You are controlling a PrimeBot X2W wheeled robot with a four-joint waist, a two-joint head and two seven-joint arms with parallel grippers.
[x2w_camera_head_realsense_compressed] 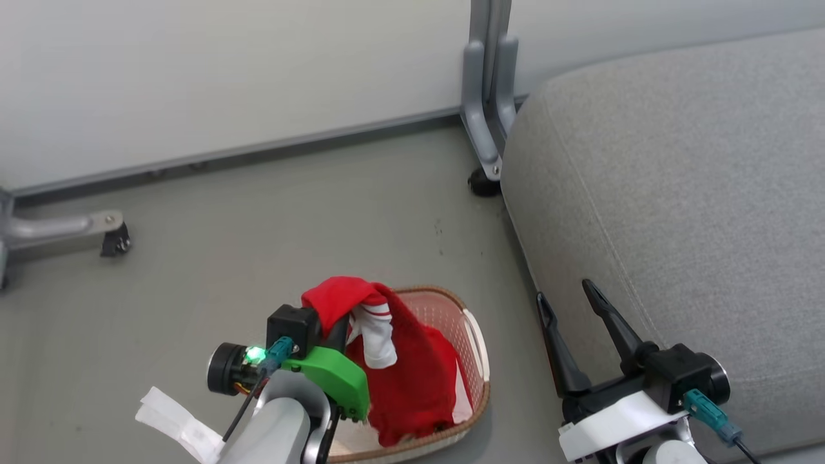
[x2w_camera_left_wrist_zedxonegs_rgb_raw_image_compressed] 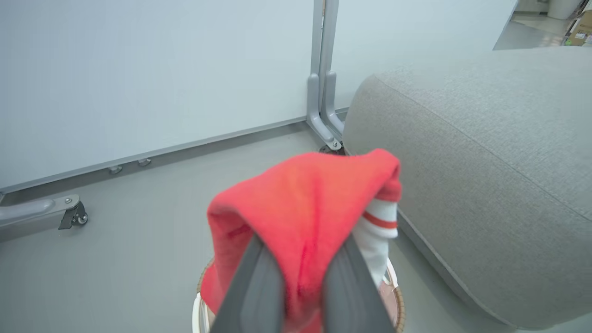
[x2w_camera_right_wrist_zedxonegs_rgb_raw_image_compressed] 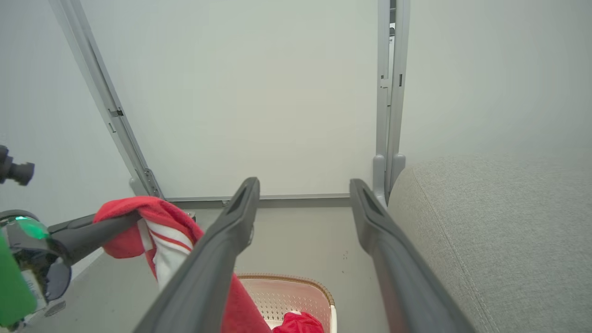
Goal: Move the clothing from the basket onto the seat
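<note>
On the head view my left gripper [x2w_camera_head_realsense_compressed: 340, 322] is closed on the red garment [x2w_camera_head_realsense_compressed: 412, 367], pinching it near a folded top edge. The cloth is raised above the basket [x2w_camera_head_realsense_compressed: 430, 291], and a white striped cuff dangles beside the fingers. Its lower end hangs down inside the basket, close to the near rim. The basket stands on the floor [x2w_camera_head_realsense_compressed: 258, 225], just left of the seat [x2w_camera_head_realsense_compressed: 677, 193]. My right gripper [x2w_camera_head_realsense_compressed: 564, 291] hangs open and empty at the seat's near left edge.

On the left wrist view both fingers run up into the red cloth, which bunches over their tips, so the hold looks deep rather than at a thin edge. The seat's rounded corner rises to the right, higher than the basket rim below.

On the right wrist view the jaws stand wide with nothing between them. Beyond them, at left, the garment drapes from the other gripper. A red lump lies in the basket bottom; I cannot tell whether it is the hanging tail or a second piece.

I judge this as the lift of the first garment, with the carry not yet begun. Next I would raise it until the tail clears the rim, then swing right over the seat, lower it and let go. The trailing hem could snag the basket and drag it.
</note>
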